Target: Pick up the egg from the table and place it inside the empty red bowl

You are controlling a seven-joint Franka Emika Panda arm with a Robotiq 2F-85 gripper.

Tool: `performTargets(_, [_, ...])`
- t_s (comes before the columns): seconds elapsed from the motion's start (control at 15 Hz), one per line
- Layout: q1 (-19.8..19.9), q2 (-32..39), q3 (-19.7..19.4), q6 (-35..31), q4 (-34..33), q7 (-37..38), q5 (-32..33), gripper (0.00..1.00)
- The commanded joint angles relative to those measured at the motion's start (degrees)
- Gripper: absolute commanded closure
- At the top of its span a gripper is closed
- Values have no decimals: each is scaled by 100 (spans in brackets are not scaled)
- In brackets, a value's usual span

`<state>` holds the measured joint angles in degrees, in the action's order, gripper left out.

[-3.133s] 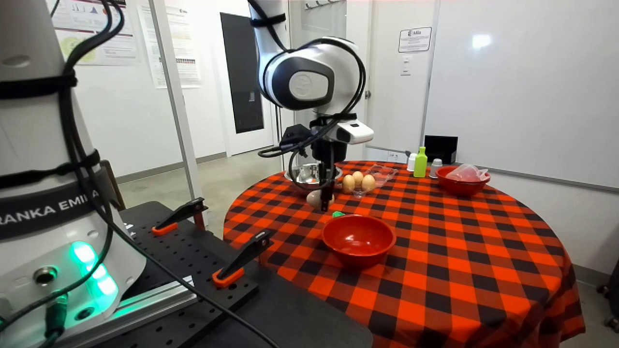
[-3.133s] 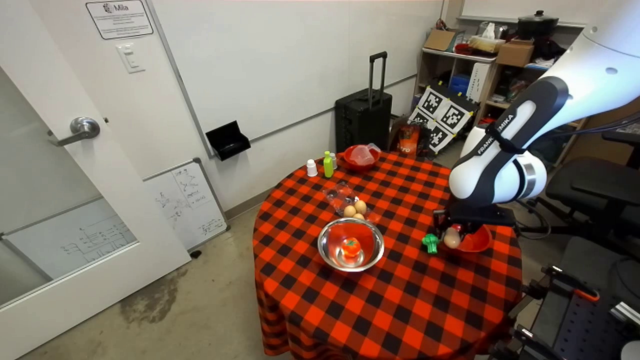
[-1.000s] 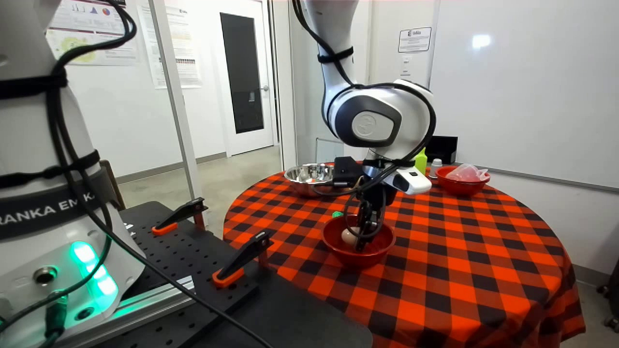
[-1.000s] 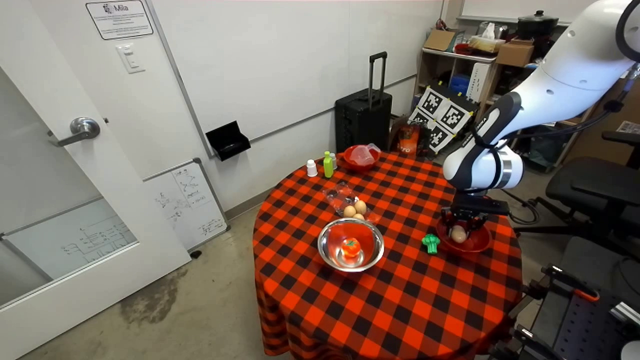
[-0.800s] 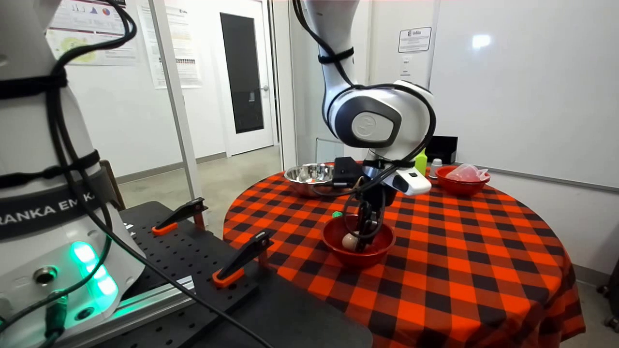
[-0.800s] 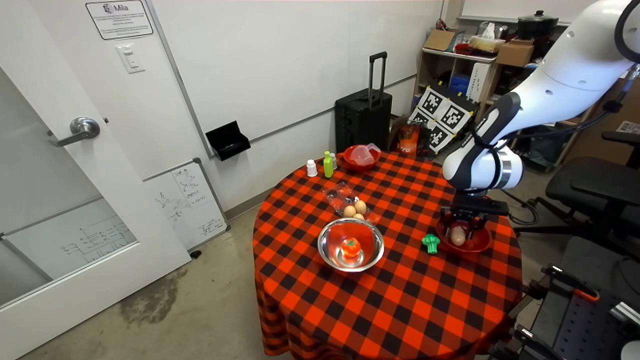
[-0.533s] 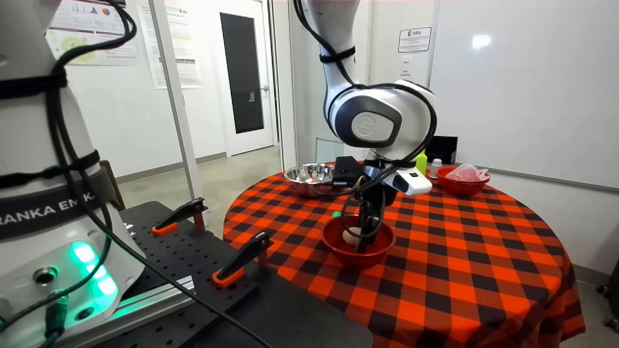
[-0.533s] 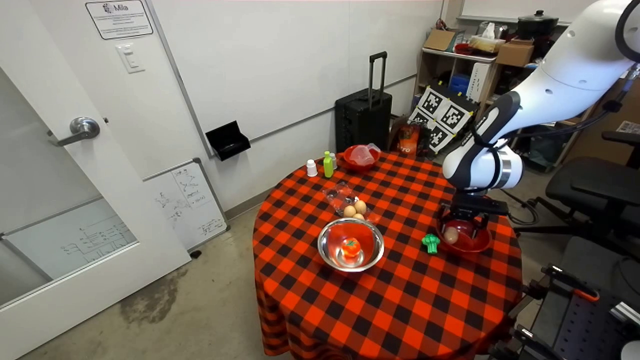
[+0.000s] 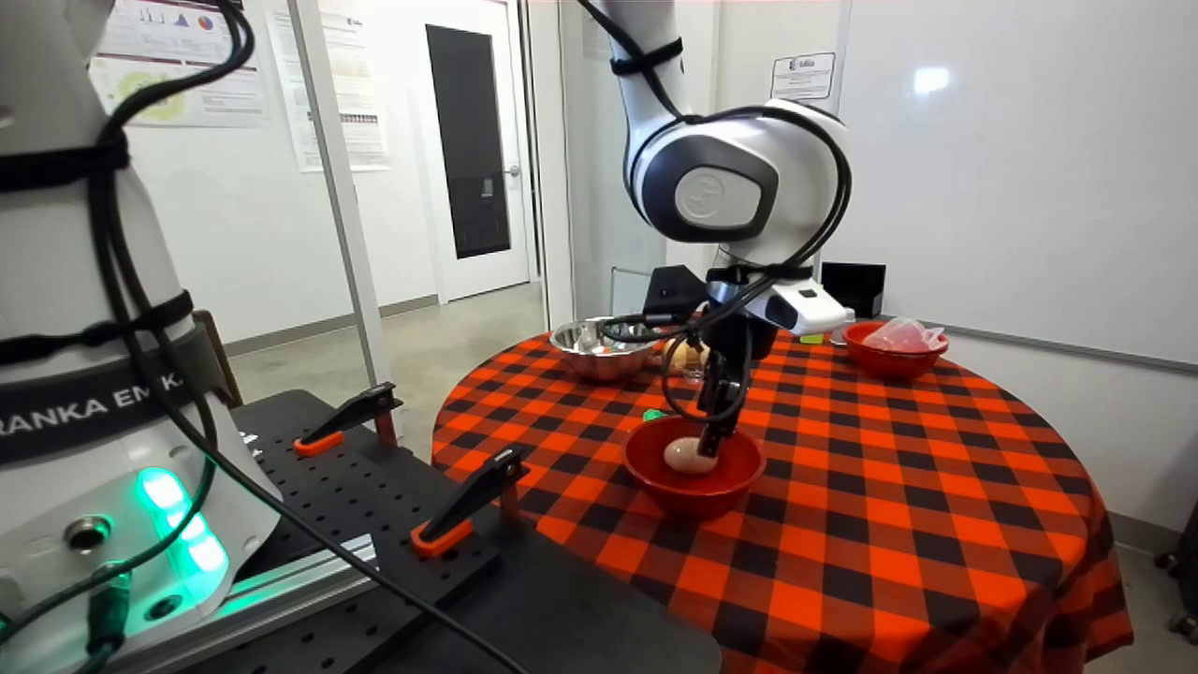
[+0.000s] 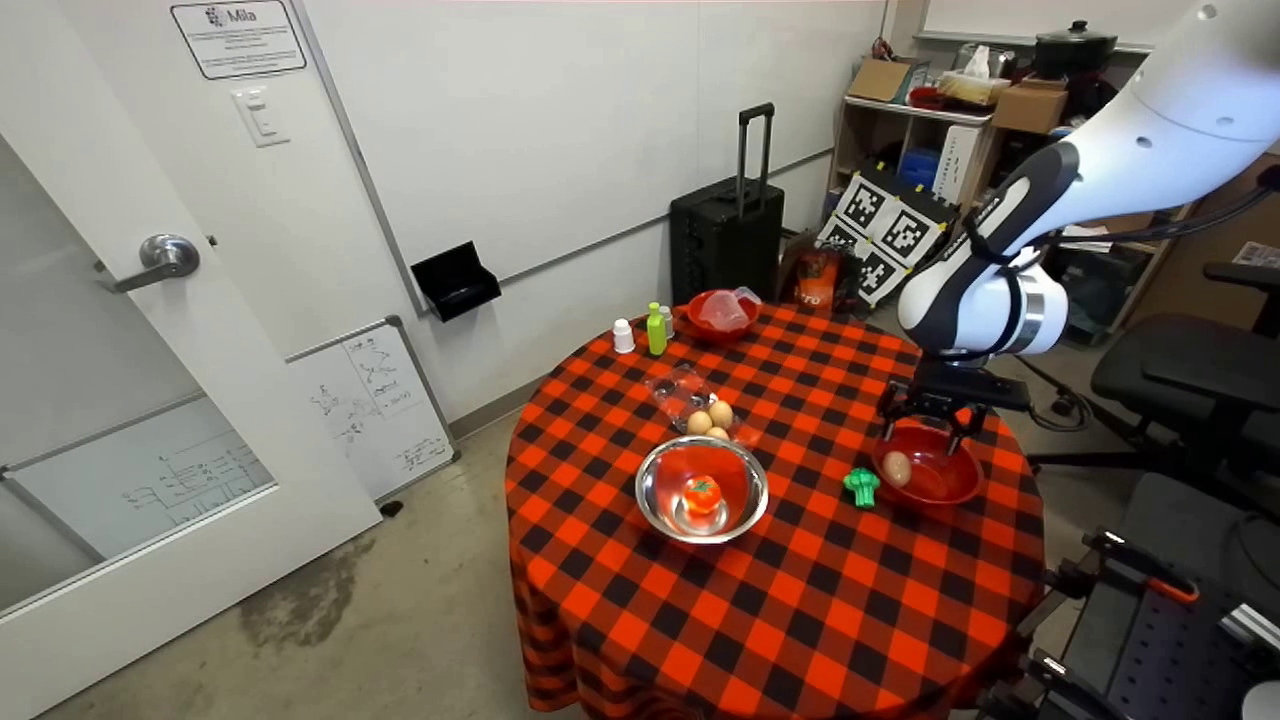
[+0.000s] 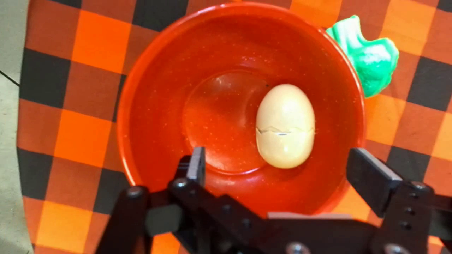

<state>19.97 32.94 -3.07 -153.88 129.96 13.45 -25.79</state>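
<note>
The pale beige egg lies on its side inside the red bowl, against one side of the inner wall, with a jagged seam around its middle. Both exterior views show this egg resting in the bowl. The bowl stands on the checkered table. Above it, my gripper is open, its fingers spread wide with nothing gripped. In an exterior view the gripper hangs over the bowl's rear part, its fingertips apart from the egg.
A green broccoli piece sits beside the bowl. Farther off stand a metal bowl holding a tomato, several eggs in a clear carton, a green bottle, a white cup and another red bowl.
The gripper carried the egg down into the bowl, opened and let it go. The egg shifted sideways toward the wall on the broccoli's side, and the arm has since risen a little.
</note>
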Motion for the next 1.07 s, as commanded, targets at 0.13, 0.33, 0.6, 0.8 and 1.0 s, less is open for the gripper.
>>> performTargets(0.13, [-103,-1185,29,-103,946,-339,-200,0])
performTargets(0.33, [-194,-1050,-61,18,773,-354,-143,0])
performTargets(0.6, [-238,-1112,-97,19,832,-387,-157,0])
performTargets(0.8, [-237,-1076,-108,18,826,-385,-154,0])
performTargets(1.0, [-238,-1069,-110,17,820,-384,-154,0])
